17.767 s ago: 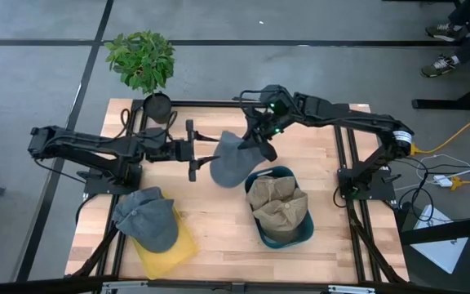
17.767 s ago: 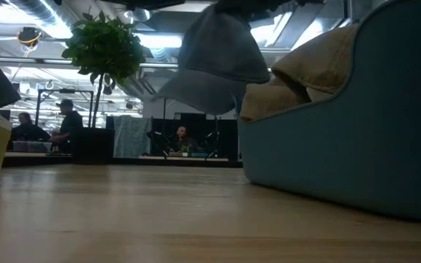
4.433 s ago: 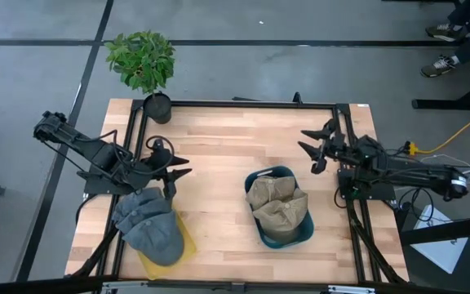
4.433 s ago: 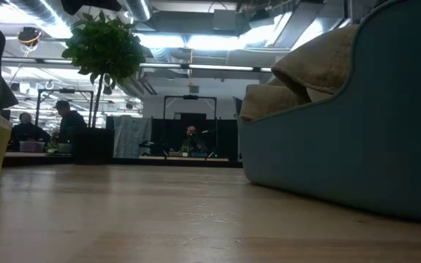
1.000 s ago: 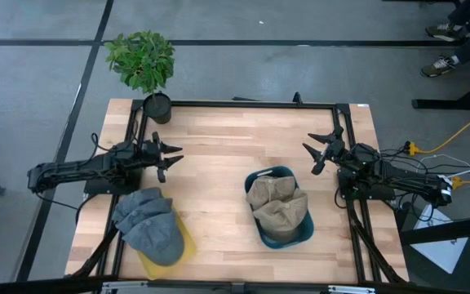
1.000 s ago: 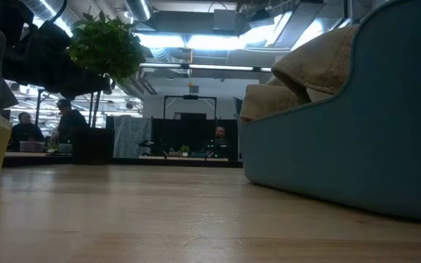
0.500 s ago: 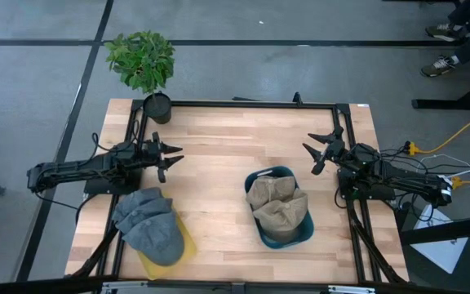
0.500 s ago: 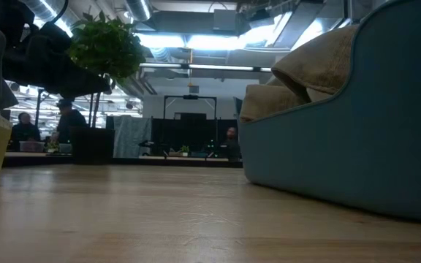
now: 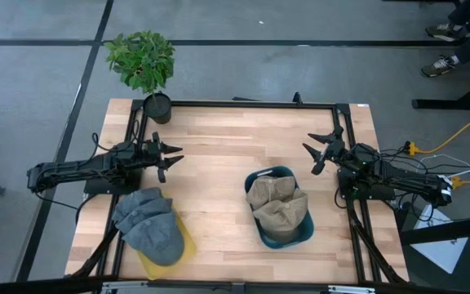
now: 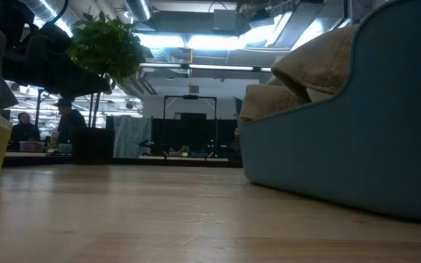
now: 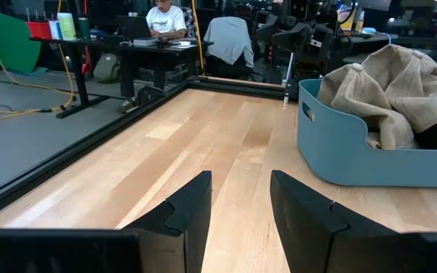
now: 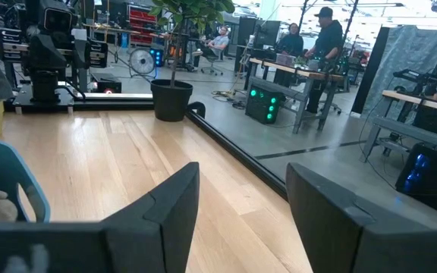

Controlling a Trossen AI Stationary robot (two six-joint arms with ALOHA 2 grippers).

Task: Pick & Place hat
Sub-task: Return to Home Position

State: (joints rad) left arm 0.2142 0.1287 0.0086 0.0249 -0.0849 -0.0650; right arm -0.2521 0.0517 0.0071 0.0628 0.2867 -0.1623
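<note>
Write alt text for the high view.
A wooden table holds a yellow bin of blue caps and a blue bin of brown caps. The left gripper and right gripper sit open and empty at its sides; a potted plant occupies one corner.

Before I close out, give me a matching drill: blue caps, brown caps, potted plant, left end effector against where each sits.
1 blue caps
2 brown caps
3 potted plant
4 left end effector

A in the blue bin
B at the table corner
C open, over bare wood
D in the yellow bin

Pairs: 1-D, 2-A, 3-B, 4-C. Right end effector: open, right edge.
</note>
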